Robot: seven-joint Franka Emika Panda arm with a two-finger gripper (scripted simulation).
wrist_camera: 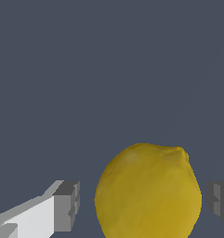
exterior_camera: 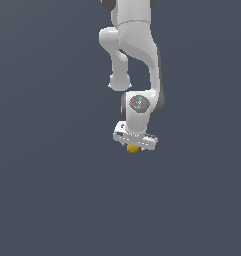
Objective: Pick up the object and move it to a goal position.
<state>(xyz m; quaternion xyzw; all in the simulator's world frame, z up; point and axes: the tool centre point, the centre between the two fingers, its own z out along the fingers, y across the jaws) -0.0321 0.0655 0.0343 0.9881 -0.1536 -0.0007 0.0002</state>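
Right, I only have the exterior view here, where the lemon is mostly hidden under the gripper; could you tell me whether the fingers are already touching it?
Observer: No. In the wrist view the lemon sits between the fingers, with a gap showing on each side.
Operator: Thanks. So is the gripper open?
Observer: Yes, the gripper is open, wider than the lemon.
Operator: And is the lemon centred between them?
Observer: Not quite; it lies closer to the finger that is cut off at the picture's edge.

Narrow gaps between the lemon (wrist_camera: 148,190) and both fingers (wrist_camera: 67,206); bare grey floor (exterior_camera: 52,190) all round.
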